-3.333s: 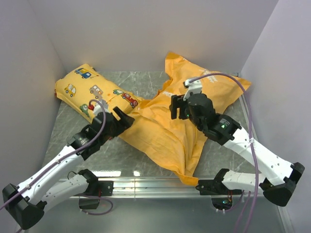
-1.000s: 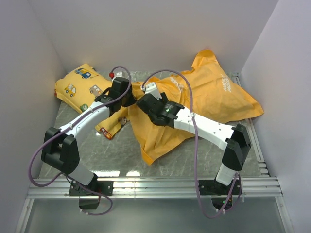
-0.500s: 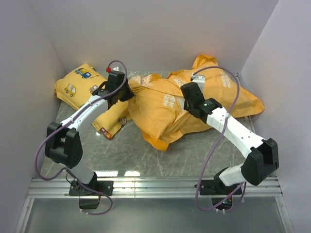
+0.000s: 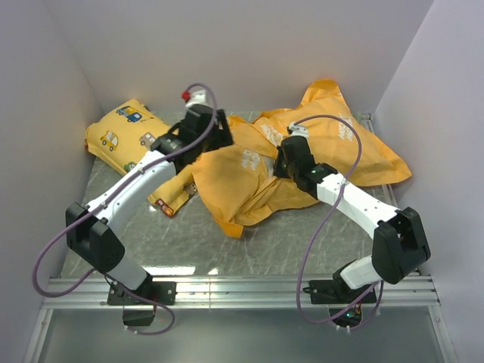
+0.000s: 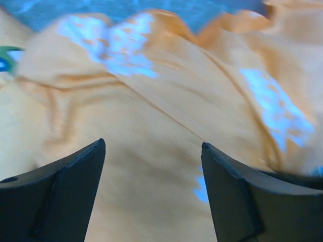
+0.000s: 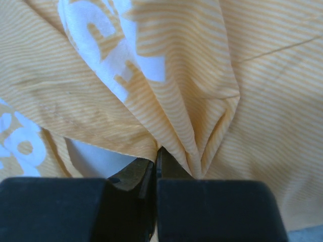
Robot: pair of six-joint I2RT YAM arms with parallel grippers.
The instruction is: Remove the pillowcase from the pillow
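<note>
The orange pillowcase (image 4: 242, 189) lies crumpled across the middle and back right of the table, its white lettering facing up. The pillow lies outside it at the left in the top view. In the right wrist view a pale white patch (image 6: 98, 159) shows under the fabric's hem, and I cannot tell what it is. My left gripper (image 4: 221, 136) hovers open over the pillowcase's (image 5: 151, 101) back left part, with nothing between its fingers (image 5: 70, 191). My right gripper (image 4: 281, 162) is shut on a gathered fold of the pillowcase (image 6: 202, 101) at its middle, jaws (image 6: 157, 154) pressed together.
The yellow pillow printed with cars (image 4: 125, 132) lies at the back left, against the left wall. White walls close in the table on the left, back and right. A metal rail (image 4: 242, 287) runs along the near edge. Bare marble tabletop (image 4: 189, 242) shows in front.
My left gripper has opened, let go of the pillowcase's left edge, and shifted right over the fabric. My right gripper closed on a fold and has moved lower; the fabric bunched toward the centre.
</note>
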